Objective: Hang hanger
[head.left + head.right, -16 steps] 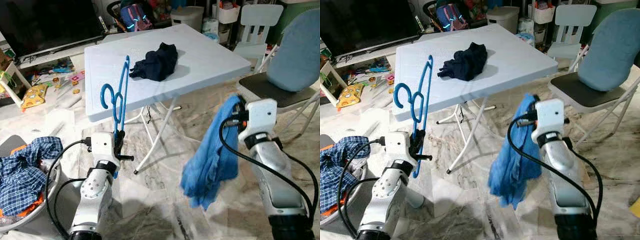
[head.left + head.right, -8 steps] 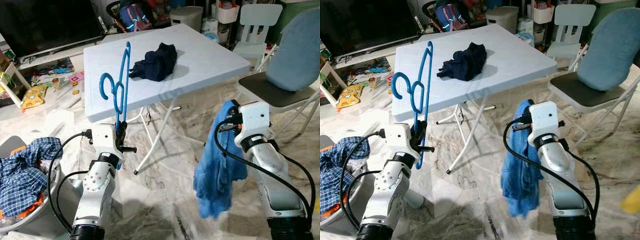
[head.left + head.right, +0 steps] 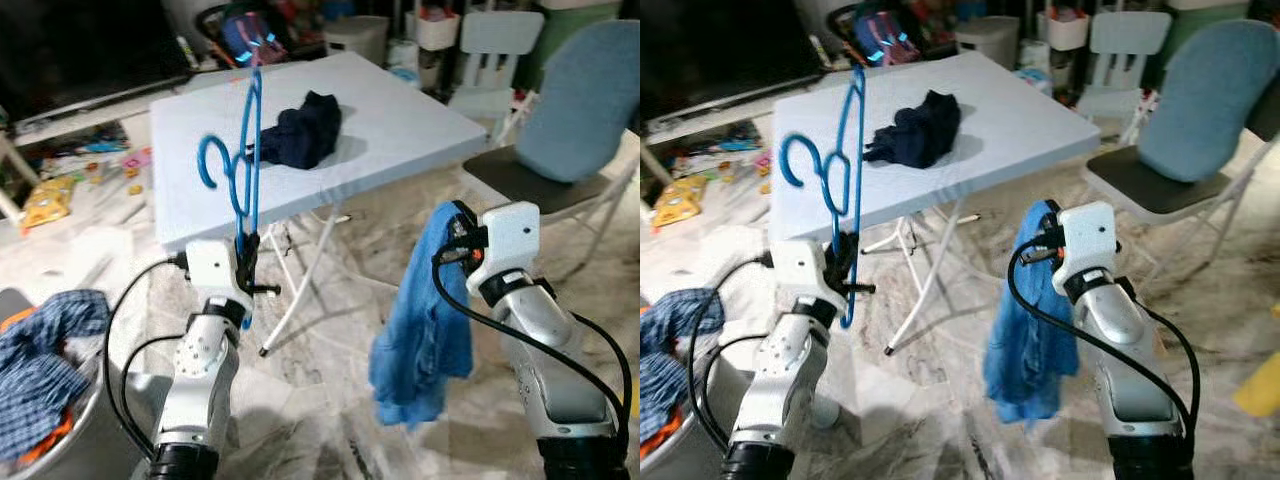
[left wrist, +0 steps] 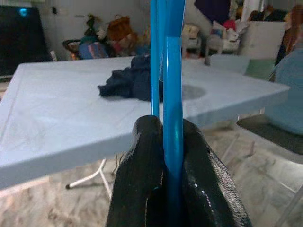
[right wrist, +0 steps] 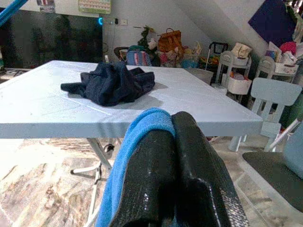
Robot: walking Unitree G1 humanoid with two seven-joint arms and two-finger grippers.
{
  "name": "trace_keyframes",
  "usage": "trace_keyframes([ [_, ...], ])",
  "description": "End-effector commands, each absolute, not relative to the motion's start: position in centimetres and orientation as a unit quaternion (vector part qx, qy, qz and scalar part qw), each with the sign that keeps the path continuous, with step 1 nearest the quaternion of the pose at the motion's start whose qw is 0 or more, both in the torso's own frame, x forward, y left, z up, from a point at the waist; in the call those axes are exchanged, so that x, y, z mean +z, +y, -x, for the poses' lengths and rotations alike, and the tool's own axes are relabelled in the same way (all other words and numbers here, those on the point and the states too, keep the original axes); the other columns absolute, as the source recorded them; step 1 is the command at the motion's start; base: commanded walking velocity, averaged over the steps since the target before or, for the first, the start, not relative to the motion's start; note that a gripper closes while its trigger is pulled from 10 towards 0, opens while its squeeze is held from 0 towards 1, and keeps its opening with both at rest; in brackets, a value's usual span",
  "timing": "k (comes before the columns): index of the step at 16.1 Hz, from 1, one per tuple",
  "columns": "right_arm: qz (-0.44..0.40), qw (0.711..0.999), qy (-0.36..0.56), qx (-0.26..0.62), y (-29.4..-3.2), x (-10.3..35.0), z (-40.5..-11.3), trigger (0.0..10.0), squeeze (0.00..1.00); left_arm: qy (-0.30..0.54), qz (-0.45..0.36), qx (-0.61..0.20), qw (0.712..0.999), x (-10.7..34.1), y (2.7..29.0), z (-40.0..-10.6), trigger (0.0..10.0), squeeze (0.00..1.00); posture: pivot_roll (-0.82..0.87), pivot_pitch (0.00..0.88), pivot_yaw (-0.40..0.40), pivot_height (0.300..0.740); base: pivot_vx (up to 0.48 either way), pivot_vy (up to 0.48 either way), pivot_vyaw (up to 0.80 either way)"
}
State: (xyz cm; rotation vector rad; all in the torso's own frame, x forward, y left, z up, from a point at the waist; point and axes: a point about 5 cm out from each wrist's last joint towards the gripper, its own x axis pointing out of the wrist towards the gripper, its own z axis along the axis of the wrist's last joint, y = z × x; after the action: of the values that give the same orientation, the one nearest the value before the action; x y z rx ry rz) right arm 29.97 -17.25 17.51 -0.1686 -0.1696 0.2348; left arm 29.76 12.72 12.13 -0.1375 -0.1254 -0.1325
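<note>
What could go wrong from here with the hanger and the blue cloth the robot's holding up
1. The left gripper pinches the blue hanger only at its lower end, so it could tip or twist.
2. The blue garment hangs bunched from the right gripper by one edge; it may slip out.
3. The white table edge is close; the hanger might snag it.

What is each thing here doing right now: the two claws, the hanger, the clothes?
Left gripper: shut on the blue hanger.
Blue hanger: held upright, hook sideways.
Right gripper: shut on the blue shirt.
Blue shirt: dangling limp above the floor.
Dark garment: crumpled on the table.
</note>
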Motion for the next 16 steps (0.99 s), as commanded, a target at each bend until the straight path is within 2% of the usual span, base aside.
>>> trace_keyframes([
  [1,0.078,0.983,-0.117,0.121,-16.85,19.04,-30.31,10.0,0.00,-0.079,0.063,-0.055,0.993,13.07,13.26,-29.97,10.0,0.00,-0.24,0.000,0.132,0.740,0.349,0.000,0.00],
  [5,0.068,0.980,-0.134,0.129,-16.11,19.73,-30.60,10.0,0.00,-0.080,0.054,-0.045,0.994,13.14,14.05,-30.09,10.0,0.00,-0.24,0.000,0.130,0.740,0.355,0.000,0.00],
  [8,0.076,0.978,-0.135,0.138,-16.01,19.62,-30.35,10.0,0.00,-0.079,0.055,-0.045,0.994,13.02,13.61,-30.12,10.0,0.00,-0.24,0.000,0.131,0.740,0.382,0.000,0.00],
  [13,0.070,0.979,-0.139,0.134,-15.91,19.72,-30.53,10.0,0.00,-0.086,0.052,-0.054,0.993,13.51,13.40,-30.69,10.0,0.00,-0.25,0.000,0.138,0.740,0.400,0.000,0.67],
  [16,0.064,0.979,-0.141,0.131,-15.96,19.85,-30.67,10.0,0.00,-0.087,0.053,-0.055,0.993,13.64,13.16,-30.79,10.0,0.00,-0.25,0.000,0.140,0.740,0.399,0.000,0.00],
])
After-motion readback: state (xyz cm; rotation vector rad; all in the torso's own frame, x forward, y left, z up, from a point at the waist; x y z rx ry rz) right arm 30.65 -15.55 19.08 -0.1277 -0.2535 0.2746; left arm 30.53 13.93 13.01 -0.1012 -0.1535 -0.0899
